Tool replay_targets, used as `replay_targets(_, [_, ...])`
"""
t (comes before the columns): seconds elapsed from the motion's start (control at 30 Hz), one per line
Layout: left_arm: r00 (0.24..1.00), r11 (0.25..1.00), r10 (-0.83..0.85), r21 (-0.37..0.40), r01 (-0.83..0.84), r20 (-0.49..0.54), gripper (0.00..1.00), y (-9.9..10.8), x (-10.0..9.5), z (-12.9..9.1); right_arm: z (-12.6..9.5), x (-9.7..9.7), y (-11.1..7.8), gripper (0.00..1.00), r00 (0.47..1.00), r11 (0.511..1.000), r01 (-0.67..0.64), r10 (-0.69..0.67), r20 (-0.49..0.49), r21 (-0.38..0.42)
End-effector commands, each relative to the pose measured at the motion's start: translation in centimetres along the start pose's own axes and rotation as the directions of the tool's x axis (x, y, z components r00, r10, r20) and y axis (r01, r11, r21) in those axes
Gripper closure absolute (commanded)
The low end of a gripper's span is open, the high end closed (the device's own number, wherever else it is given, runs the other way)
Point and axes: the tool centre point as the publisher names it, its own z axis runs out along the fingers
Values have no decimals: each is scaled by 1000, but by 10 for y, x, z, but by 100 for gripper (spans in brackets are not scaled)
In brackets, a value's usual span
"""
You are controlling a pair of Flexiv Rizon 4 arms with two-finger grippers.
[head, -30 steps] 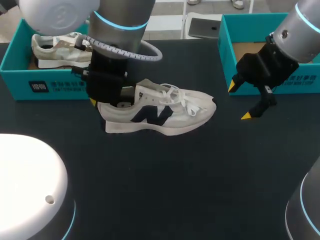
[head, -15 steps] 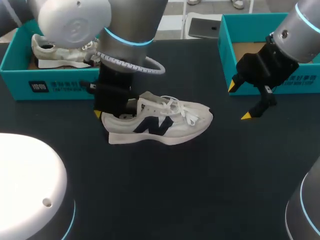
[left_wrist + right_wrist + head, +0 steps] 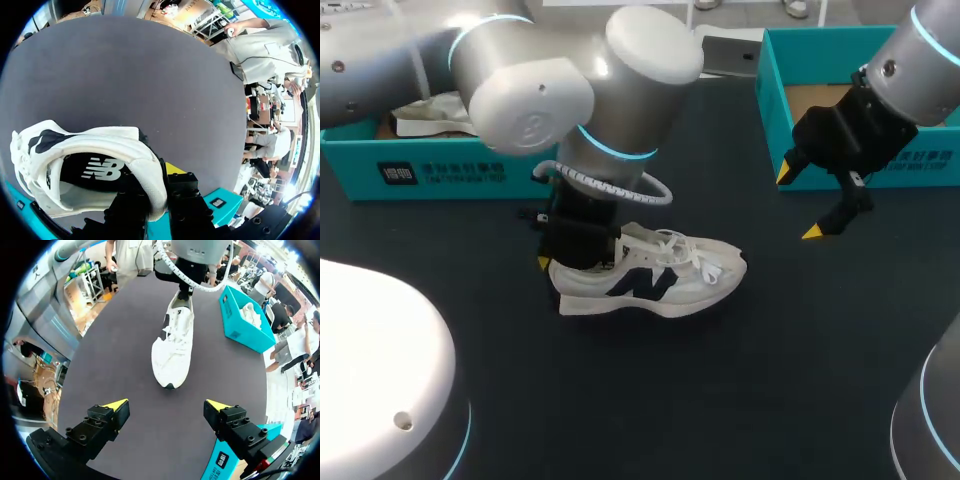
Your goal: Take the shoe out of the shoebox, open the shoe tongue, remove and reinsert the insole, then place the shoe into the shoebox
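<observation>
Even, diffuse light falls from overhead onto the dark worktop [image 3: 740, 400], which looks matte and gives back almost no glare. The white shoe [image 3: 650, 275] shows bright against it, with only a thin, soft shadow under the sole. The glossy shell of the left arm [image 3: 535, 100] carries broad pale highlights (no hard hotspot). In the left wrist view the shoe's inside lies in shade; in the right wrist view the right pincer [image 3: 166, 404] has well-lit yellow tips.

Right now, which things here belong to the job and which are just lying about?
Job: white shoe, clamped at the heel by left gripper; open right gripper; empty shoebox; other shoebox.
Probably lying about: second shoe.
</observation>
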Motion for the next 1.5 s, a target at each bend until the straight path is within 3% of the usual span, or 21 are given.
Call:
replay_targets(0.03, [1000,1000,11,9,-10,-15,100,4,-11,16,1,0,0,0,1000,1000,-1,1,1,4])
replay_targets(0.7, [999,999,36,15,-36,-10,100,4,-22,55,1,0,0,0,1000,1000,-1,1,1,4])
replay_targets(0.73, [999,999,36,16,-36,-9,96,4,-22,55,1,0,0,0,1000,1000,-1,1,1,4])
replay_targets(0.77, [999,999,36,17,-36,-7,71,4,-21,55,1,0,0,0,1000,1000,-1,1,1,4])
replay_targets(0.8, [999,999,35,17,-35,-4,58,3,-20,54,1,0,0,0,1000,1000,-1,1,1,4])
replay_targets(0.87, [999,999,38,17,-38,6,50,3,-18,51,1,0,0,0,1000,1000,-1,1,1,4])
replay_targets(0.9, [999,999,38,15,-38,12,36,3,-17,49,1,0,0,0,1000,1000,-1,1,1,4])
replay_targets(1.03, [997,998,43,46,-47,71,16,2,-8,37,1,0,0,0,1000,1000,-1,1,1,4])
replay_targets(1.33, [921,984,-81,178,13,381,12,-4,39,-15,1,0,0,0,1000,1000,-1,1,1,4])
replay_targets(1.4, [891,977,-132,206,44,435,8,-7,48,-22,1,0,0,0,1000,1000,-1,1,1,4])
replay_targets(1.5, [840,951,-206,306,50,502,0,-12,61,-29,1,0,0,0,1000,1000,-1,1,1,4])
